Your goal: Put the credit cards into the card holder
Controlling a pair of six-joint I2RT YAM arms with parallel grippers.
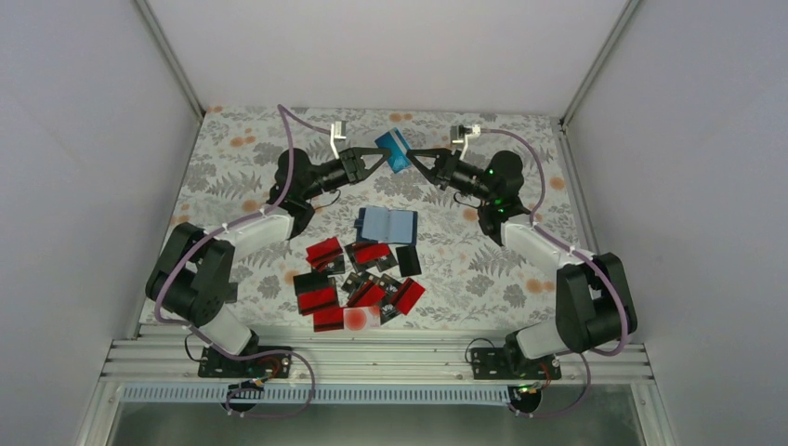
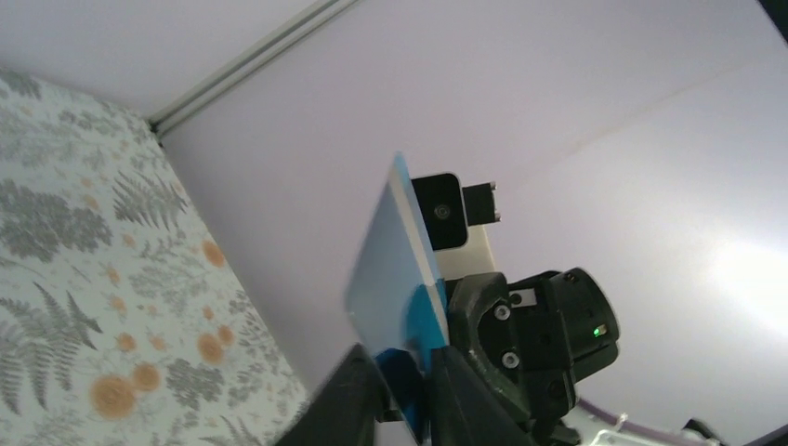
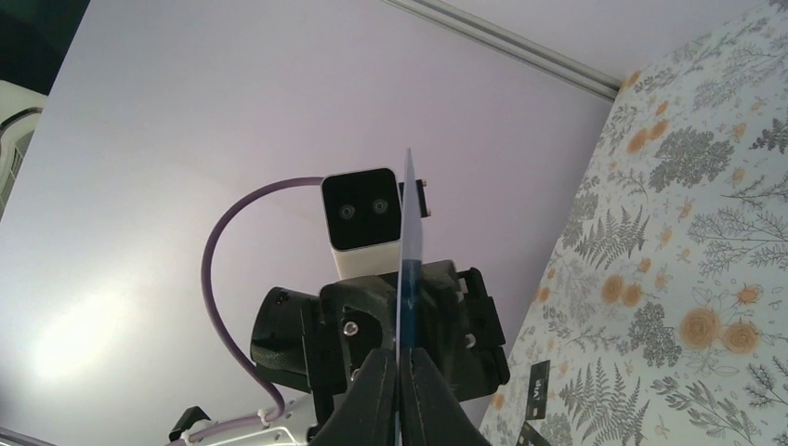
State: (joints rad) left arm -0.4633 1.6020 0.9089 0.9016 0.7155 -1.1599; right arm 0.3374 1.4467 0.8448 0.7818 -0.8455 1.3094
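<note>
A light blue credit card [image 1: 398, 150] hangs in the air over the back of the table, between my two grippers. My right gripper [image 1: 415, 154] is shut on its edge; in the right wrist view the card [image 3: 409, 232] stands edge-on between the pinched fingertips [image 3: 400, 372]. My left gripper [image 2: 409, 390] reaches in from the left, its jaws narrowly around the card's [image 2: 395, 269] lower corner with a gap still showing. The card holder [image 1: 387, 224] lies open on the table below. Several red and black credit cards [image 1: 358, 283] lie spread in front of it.
A floral cloth [image 1: 483, 260] covers the table. White walls close in the back and both sides. A pale card with a red blot [image 1: 361, 318] lies near the table's front edge, and a plain black card [image 1: 408, 259] sits right of the pile.
</note>
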